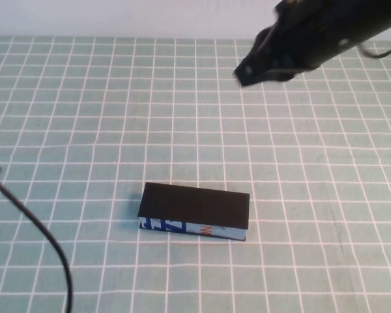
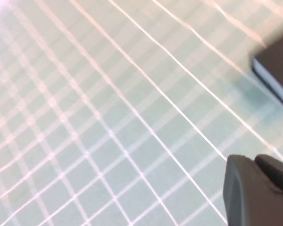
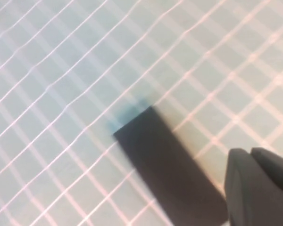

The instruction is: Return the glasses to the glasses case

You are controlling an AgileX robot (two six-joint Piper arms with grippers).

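The glasses case [image 1: 194,207] lies on the checked green mat in the middle of the table with its flat black lid up; its blue and white front side faces me. The glasses are out of view. My right gripper [image 1: 242,73] hangs raised above the far right of the mat, well behind the case, shut with nothing in it. Its wrist view has the case's black lid [image 3: 165,174] left of the closed fingertips [image 3: 245,165]. My left gripper [image 2: 252,160] is shut and empty over bare mat, with a corner of the case [image 2: 276,70] some way off.
A black cable [image 1: 45,241] curves across the near left of the mat, with small dark parts at the left edge. The green grid mat [image 1: 117,117] covers the table up to the white wall at the back.
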